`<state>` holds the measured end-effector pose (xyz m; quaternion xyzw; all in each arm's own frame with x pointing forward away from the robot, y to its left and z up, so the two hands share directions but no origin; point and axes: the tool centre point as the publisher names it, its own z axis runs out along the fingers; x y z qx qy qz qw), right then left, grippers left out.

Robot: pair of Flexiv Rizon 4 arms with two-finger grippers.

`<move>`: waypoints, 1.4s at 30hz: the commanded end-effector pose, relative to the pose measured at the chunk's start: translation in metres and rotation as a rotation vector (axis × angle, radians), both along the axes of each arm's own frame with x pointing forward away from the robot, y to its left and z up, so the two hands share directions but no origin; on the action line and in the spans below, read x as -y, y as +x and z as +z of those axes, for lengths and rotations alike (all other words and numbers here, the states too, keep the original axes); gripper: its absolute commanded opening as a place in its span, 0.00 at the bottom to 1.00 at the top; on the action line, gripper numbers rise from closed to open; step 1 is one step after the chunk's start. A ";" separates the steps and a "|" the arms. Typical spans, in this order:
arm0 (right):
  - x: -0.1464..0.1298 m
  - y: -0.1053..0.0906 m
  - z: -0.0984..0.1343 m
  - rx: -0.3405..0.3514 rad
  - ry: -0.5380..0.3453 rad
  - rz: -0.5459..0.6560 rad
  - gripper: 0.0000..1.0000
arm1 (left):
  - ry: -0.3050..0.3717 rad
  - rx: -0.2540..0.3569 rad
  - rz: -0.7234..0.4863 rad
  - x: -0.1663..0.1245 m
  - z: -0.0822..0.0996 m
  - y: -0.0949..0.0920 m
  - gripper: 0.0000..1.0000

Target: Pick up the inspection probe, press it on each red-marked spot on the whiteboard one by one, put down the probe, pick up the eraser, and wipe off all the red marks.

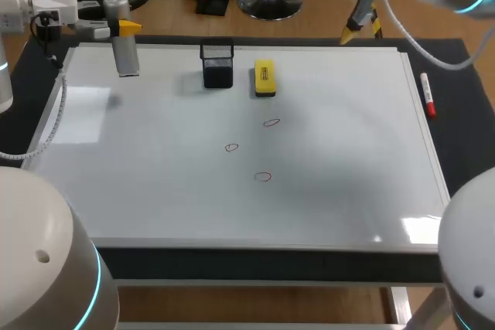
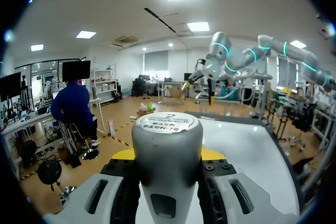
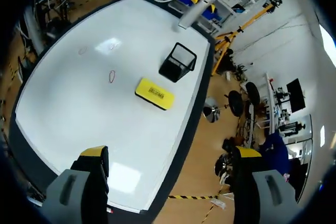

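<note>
Left gripper (image 1: 124, 29) pinching one inspection probe (image 1: 124, 53) over whiteboard (image 1: 348, 191) far-left corner. Right gripper (image 3: 170, 153) spread wide. Three red marks (image 1: 271, 123) mid-board. One yellow eraser (image 1: 264, 78), one black mesh holder (image 1: 217, 65), one marker (image 1: 427, 95).

Dark counter (image 1: 464, 125), almost wholly covered by 1 whiteboard (image 1: 155, 191) lying flat. On the bare strip just beside the board's right edge, 1 white marker (image 1: 426, 94) with a red end.

- inspection probe (image 2: 167, 129): grey cylinder with labelled cap, lower centre of frame, clasped on both sides by left gripper (image 2: 167, 156).
- whiteboard (image 2: 247, 153): lower right, beyond the gripper.
- right arm (image 2: 247, 56): upper right, above the whiteboard.
</note>
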<state>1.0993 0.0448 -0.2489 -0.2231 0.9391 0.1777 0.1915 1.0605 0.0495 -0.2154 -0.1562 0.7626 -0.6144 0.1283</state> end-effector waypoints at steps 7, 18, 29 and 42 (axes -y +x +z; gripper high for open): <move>-0.010 -0.002 0.000 -0.215 -0.313 0.332 1.00 | -0.002 0.003 0.003 0.000 0.001 -0.001 0.00; -0.013 -0.004 -0.001 -0.223 -0.311 0.372 1.00 | -0.002 0.003 0.003 0.000 0.001 -0.001 0.00; -0.013 -0.004 -0.001 -0.223 -0.311 0.372 1.00 | -0.002 0.003 0.003 0.000 0.001 -0.001 0.00; -0.030 -0.013 -0.025 -0.237 -0.357 0.533 1.00 | -0.002 0.003 0.003 0.000 0.001 -0.001 0.00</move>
